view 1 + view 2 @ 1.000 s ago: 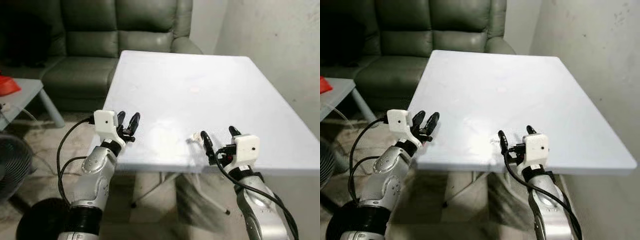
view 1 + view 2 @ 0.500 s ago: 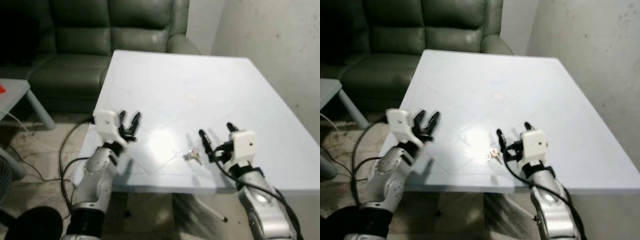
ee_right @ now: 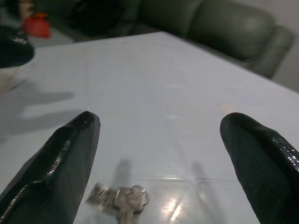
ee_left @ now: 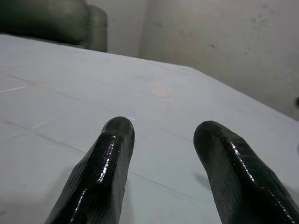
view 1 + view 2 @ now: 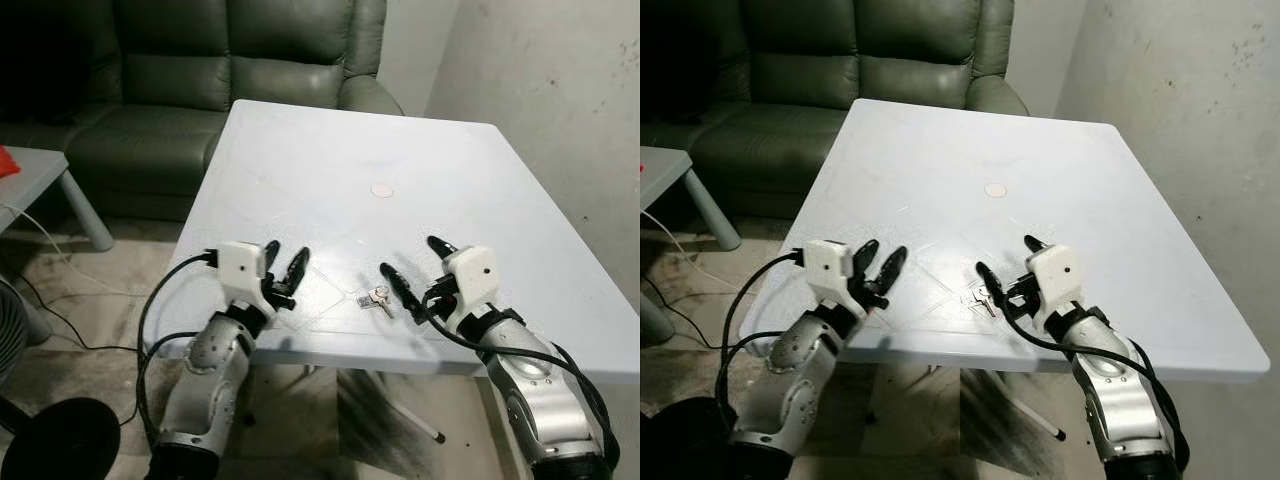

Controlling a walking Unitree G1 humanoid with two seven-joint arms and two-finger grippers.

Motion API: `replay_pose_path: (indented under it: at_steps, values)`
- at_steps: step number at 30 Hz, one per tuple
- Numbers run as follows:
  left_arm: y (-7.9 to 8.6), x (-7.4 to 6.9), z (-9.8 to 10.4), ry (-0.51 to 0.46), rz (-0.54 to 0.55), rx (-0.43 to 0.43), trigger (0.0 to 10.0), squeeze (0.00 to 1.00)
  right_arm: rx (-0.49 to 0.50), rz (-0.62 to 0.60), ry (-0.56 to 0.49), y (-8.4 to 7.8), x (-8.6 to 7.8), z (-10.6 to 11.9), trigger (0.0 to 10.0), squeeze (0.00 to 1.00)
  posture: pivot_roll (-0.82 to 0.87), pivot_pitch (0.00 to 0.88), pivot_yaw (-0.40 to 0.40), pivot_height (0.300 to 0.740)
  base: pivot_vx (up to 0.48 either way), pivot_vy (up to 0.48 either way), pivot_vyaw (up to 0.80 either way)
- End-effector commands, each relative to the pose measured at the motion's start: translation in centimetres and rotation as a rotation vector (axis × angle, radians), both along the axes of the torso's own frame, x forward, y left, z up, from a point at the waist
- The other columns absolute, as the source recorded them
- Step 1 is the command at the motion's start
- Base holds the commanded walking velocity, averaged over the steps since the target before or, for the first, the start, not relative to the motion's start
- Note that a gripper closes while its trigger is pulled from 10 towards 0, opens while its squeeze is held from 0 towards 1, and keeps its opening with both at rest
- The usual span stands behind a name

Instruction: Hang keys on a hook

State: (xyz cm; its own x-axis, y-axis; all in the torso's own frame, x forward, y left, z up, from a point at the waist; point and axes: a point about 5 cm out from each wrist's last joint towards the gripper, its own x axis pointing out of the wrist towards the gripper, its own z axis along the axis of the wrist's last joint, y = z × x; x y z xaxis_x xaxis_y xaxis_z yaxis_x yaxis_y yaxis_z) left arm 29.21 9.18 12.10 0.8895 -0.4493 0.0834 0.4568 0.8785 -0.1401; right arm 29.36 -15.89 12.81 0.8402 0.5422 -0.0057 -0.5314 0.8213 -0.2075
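A small bunch of silver keys [image 5: 377,297] lies flat on the white table [image 5: 330,170] near its front edge. My right gripper [image 5: 414,270] hovers open just to the right of the keys, fingers spread wide, apart from them. In the right wrist view the keys [image 3: 120,199] lie low between the two black fingers [image 3: 56,163]. My left gripper [image 5: 284,266] is open above the table's front left part, well left of the keys; its fingers [image 4: 105,163] hold nothing. No hook can be made out.
A small round pale disc [image 5: 382,189] sits mid-table. A dark green sofa [image 5: 190,70] stands behind the table, a plastered wall [image 5: 560,110] to the right. A low grey side table [image 5: 40,175] with a red object is at left; cables trail on the floor [image 5: 70,290].
The camera has come closer and the view shifted. Both grippers now reach further over the table, and the right gripper's fingers are still spread wide beside the keys.
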Motion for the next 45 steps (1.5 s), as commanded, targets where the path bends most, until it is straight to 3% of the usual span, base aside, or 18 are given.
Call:
replay_pose_path:
  at_steps: [1,2,3,8,16,17,18,19,20,21,32,45]
  values:
    - [-0.5,-0.6,0.3,-0.021,-0.036,0.023,10.0,0.0,-0.016,0.061,0.01,0.2,0.2,0.1,10.0,1.0,-0.12,0.098,-0.083,0.724,0.0,0.0,0.0]
    - [-0.7,-0.8,0.2,-0.019,-0.045,0.026,10.0,0.0,-0.028,0.078,0.016,0.3,0.2,0.0,10.0,1.0,-0.12,0.105,-0.081,0.724,0.0,0.0,0.0]
    - [-0.8,-1.1,0.1,-0.017,-0.052,0.029,10.0,0.0,-0.033,0.099,0.024,0.4,0.2,-0.1,10.0,0.0,-0.12,0.105,-0.081,0.724,0.0,0.0,0.0]
    - [-1.3,-2.2,0.0,-0.006,-0.081,0.027,10.0,0.0,-0.044,0.113,0.109,-0.1,0.7,-1.6,10.0,0.0,-0.12,0.14,-0.079,0.724,0.0,0.0,0.0]
    - [-1.2,-2.5,0.1,-0.004,-0.079,0.03,10.0,0.0,-0.03,0.1,0.176,-0.7,1.3,-3.1,10.0,0.0,-0.11,0.149,-0.077,0.724,0.0,0.0,0.0]
    - [-1.2,-2.5,0.2,-0.004,-0.079,0.033,10.0,0.0,-0.02,0.106,0.192,-0.8,1.5,-3.3,7.7,0.0,-0.1,0.147,-0.074,0.724,0.0,0.0,0.0]
    - [-1.2,-2.5,0.2,-0.004,-0.079,0.033,10.0,0.0,-0.02,0.106,0.192,-0.8,1.5,-3.3,7.7,0.0,-0.1,0.147,-0.074,0.724,0.0,0.0,0.0]
    - [-1.1,-2.6,0.2,-0.003,-0.078,0.034,10.0,0.0,-0.01,0.117,0.2,-0.9,1.7,-3.4,3.0,0.0,-0.1,0.144,-0.075,0.724,0.0,0.0,0.0]
    - [-1.1,-2.6,0.2,-0.003,-0.077,0.034,10.0,0.0,-0.005,0.121,0.202,-0.9,1.7,-3.5,3.0,0.0,-0.1,0.146,-0.073,0.724,0.0,0.0,0.0]
    - [-1.1,-2.6,0.3,-0.003,-0.076,0.036,10.0,0.0,-0.009,0.12,0.203,-1.1,1.8,-3.6,0.0,0.0,-0.09,0.144,-0.074,0.724,0.0,0.0,0.0]
    - [-1.1,-2.5,0.5,-0.007,-0.074,0.04,10.0,0.0,0.022,0.113,0.223,-2.5,2.1,-3.9,0.0,0.0,-0.09,0.14,-0.071,0.724,0.0,0.0,0.0]
    - [-0.9,-2.4,0.6,-0.008,-0.071,0.044,10.0,0.0,0.071,0.134,0.247,-2.9,1.7,-4.7,0.0,0.0,-0.09,0.146,-0.067,0.724,0.0,0.0,0.0]
